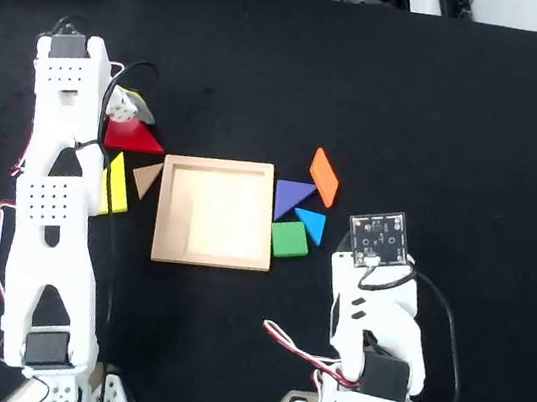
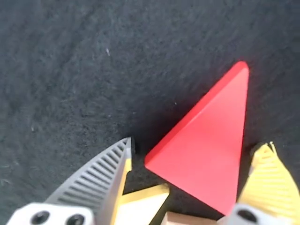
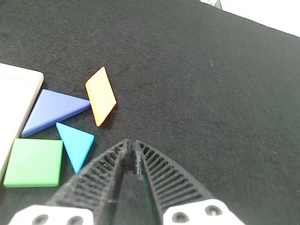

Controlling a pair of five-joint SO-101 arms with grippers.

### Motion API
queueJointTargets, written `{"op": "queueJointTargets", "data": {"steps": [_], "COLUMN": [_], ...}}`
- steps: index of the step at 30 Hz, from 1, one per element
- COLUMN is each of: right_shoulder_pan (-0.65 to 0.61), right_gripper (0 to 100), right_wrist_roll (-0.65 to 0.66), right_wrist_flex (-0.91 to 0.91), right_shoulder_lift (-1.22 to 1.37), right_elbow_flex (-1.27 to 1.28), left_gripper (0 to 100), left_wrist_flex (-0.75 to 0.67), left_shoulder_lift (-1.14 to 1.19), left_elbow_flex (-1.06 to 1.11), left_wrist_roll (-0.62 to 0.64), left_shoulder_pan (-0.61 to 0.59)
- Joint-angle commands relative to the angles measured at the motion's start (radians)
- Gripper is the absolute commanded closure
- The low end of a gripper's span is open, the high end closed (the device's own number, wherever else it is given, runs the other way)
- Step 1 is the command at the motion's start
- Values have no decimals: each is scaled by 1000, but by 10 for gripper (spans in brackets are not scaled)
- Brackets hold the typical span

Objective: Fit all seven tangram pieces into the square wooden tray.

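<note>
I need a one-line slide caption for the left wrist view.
Open left gripper straddling the red triangle on the black cloth.

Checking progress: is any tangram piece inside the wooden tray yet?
No, the wooden tray's floor is bare wood; the red triangle, green square and others lie outside it.

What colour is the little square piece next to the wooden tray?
The square piece is green, and it shows best in the right wrist view.

Five triangles were counted: red point(image 1: 134, 134), yellow point(image 1: 116, 188), tan point(image 1: 146, 178), purple point(image 1: 290, 197), blue point(image 1: 311, 225). One green square point(image 1: 289, 239), one orange parallelogram point(image 1: 324, 176) and one square wooden tray point(image 1: 163, 208) were counted.
</note>
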Motion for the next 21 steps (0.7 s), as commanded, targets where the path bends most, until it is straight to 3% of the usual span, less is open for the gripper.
{"op": "queueJointTargets", "data": {"steps": [1, 21], "right_shoulder_pan": [11, 11], "right_gripper": [984, 985], "right_wrist_roll": [-6, -6], "right_wrist_flex": [5, 5], "right_shoulder_lift": [-31, -31], "right_elbow_flex": [-1, -1], "left_gripper": [618, 618], "left_wrist_flex": [0, 0], "left_shoulder_lift": [-5, -3], "left_elbow_flex": [-7, 2], "left_wrist_roll": [35, 72], "left_shoulder_pan": [-5, 56]}}
